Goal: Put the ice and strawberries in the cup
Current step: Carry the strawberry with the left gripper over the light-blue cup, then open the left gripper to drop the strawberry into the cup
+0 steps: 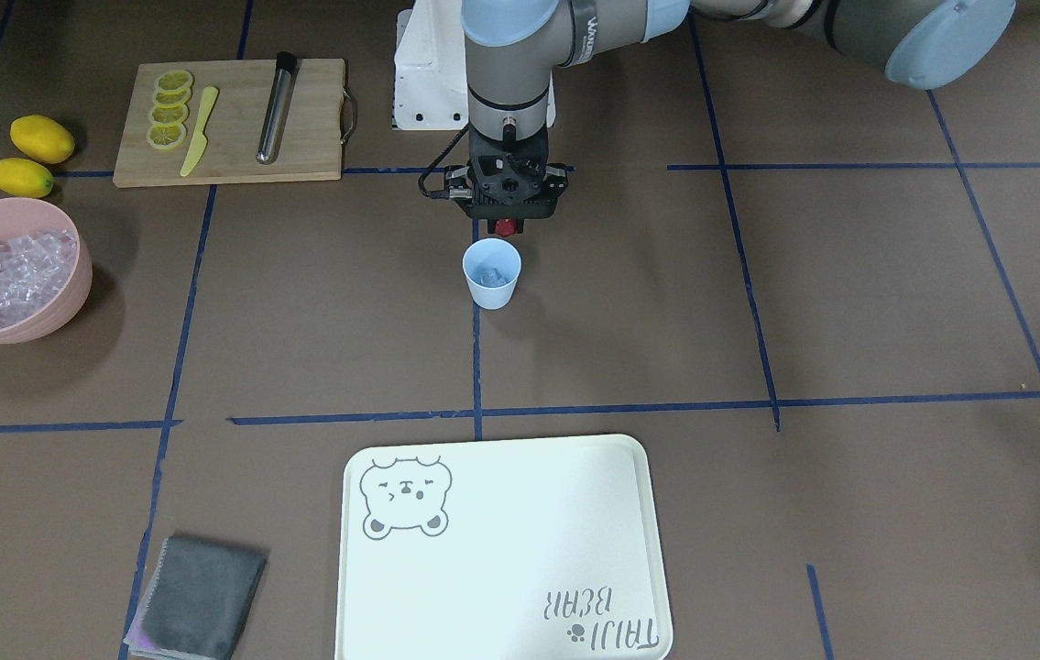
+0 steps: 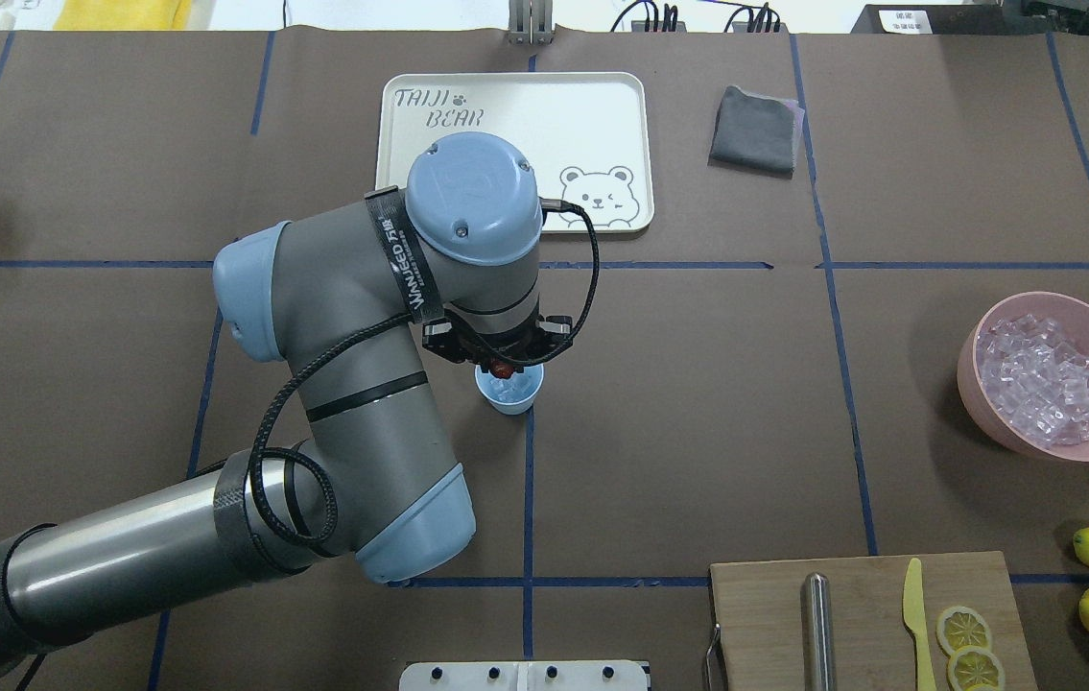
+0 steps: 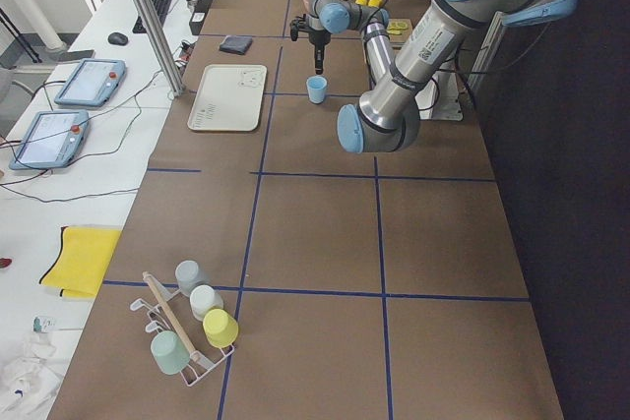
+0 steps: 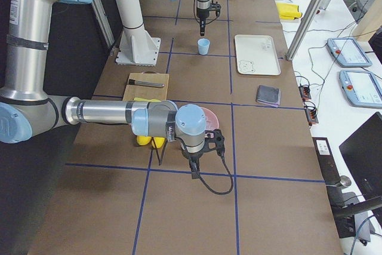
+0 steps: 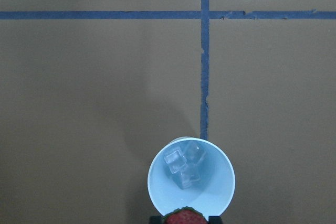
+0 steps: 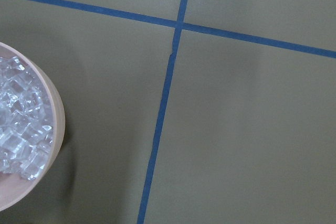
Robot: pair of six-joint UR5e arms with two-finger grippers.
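Ice (image 5: 184,167) in cup (image 5: 216,184); strawberry (image 5: 184,217) pending.
Left fingers (image 5: 156,220) pinch strawberry just above cup rim, drop remaining; right fingers (image 4: 193,169): cannot tell.

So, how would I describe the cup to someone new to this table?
Find the cream tray with the bear drawing, then follow the blue tape line toward the robot. The cup stands at that line, under the left tool holding a strawberry. Unlike the big pink bowl, it is a small pale blue tumbler with ice inside.
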